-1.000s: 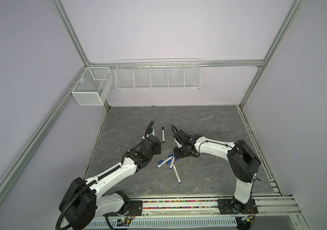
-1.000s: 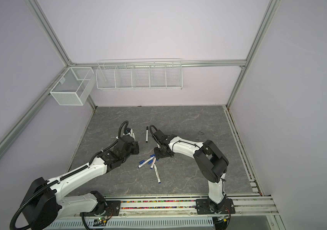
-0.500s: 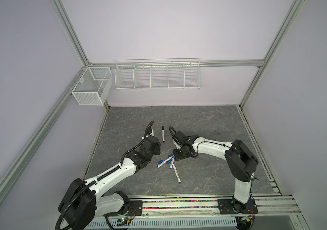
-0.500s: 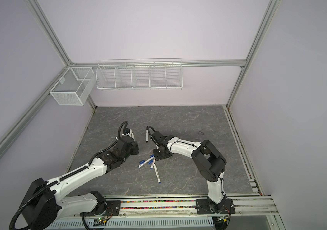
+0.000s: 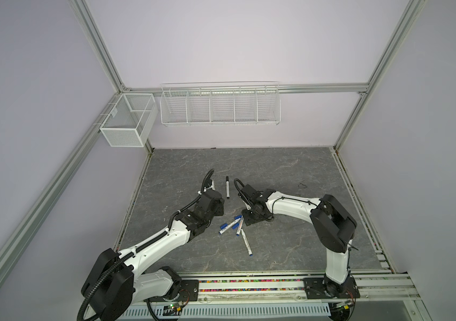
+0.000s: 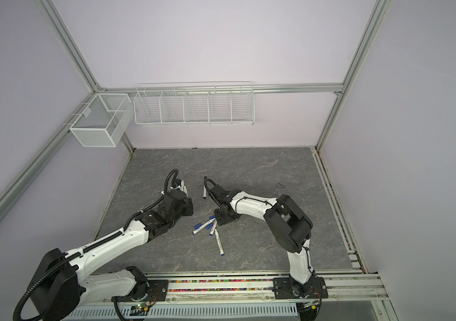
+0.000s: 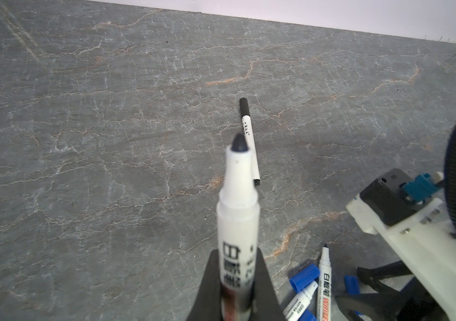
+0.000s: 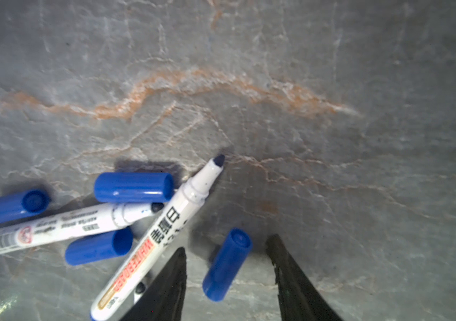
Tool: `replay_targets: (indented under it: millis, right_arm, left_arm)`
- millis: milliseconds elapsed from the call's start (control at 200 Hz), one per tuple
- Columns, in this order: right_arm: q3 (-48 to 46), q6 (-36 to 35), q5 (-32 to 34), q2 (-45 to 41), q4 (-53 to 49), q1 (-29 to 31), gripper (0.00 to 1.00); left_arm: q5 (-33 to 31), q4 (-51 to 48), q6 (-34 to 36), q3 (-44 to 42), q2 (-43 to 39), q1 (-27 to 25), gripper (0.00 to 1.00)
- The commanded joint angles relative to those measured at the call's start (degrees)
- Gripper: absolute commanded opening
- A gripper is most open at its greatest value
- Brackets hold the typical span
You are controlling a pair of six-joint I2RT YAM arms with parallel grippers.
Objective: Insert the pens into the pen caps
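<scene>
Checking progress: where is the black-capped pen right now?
In both top views the black-capped pen lies alone on the grey table near the middle, just behind the cluster of blue pens and caps.

Grey marbled tabletop (image 5: 277, 172); 1 capped black pen (image 5: 227, 188) apart; 3 white pens (image 5: 246, 242), 4 blue caps (image 8: 133, 186) clustered.

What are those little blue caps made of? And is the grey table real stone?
The blue caps look like smooth, shiny plastic: light glints off their rounded sides. The grey table looks like stone, with white cracks and orange veins, but it's flat and matte, so it may be only a printed stone-pattern sheet. I can't tell which.
</scene>
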Motion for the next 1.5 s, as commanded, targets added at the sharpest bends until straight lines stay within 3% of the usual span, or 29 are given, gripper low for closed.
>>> replay_targets:
  millis: [0,460,740,845,980,1160,1284,1494]
  right_arm:
    - [0.5,0.7,2.5,0.9,-2.4,0.2,0.53]
    - [-0.1,1.5,4.8,1.0,-6.0,0.1,0.34]
    - [-0.4,1.9,2.3,0.9,-3.0,-1.5,0.15]
    - [-3.0,2.5,0.9,-2.9,0.4,-2.7,0.11]
    - [-9.0,3.1,0.0,-12.6,7.4,-4.4,0.08]
    - [-20.4,5.9,-2.1,-29.0,24.3,-6.7,0.08]
    - [-28.0,9.4,-4.4,-36.4,36.1,-7.9,0.08]
    - [-29.5,10.5,-9.1,-37.9,43.0,-8.1,0.08]
  left_arm:
    - [-0.2,0.9,-0.9,-0.5,0.2,0.3,0.0]
    - [1.8,1.6,-0.5,-0.3,0.8,0.4,0.0]
    - [5.7,2.3,1.0,0.1,2.0,0.3,0.0]
    - [11.6,3.8,3.6,0.1,3.1,0.3,0.0]
    - [24.9,6.1,9.1,0.8,6.1,0.3,0.0]
    - [39.4,9.0,10.5,2.3,10.3,-0.3,0.0]
    - [43.3,9.3,13.7,3.5,11.2,-2.5,0.0]
    - [48.0,9.3,17.5,4.6,11.5,-5.2,0.0]
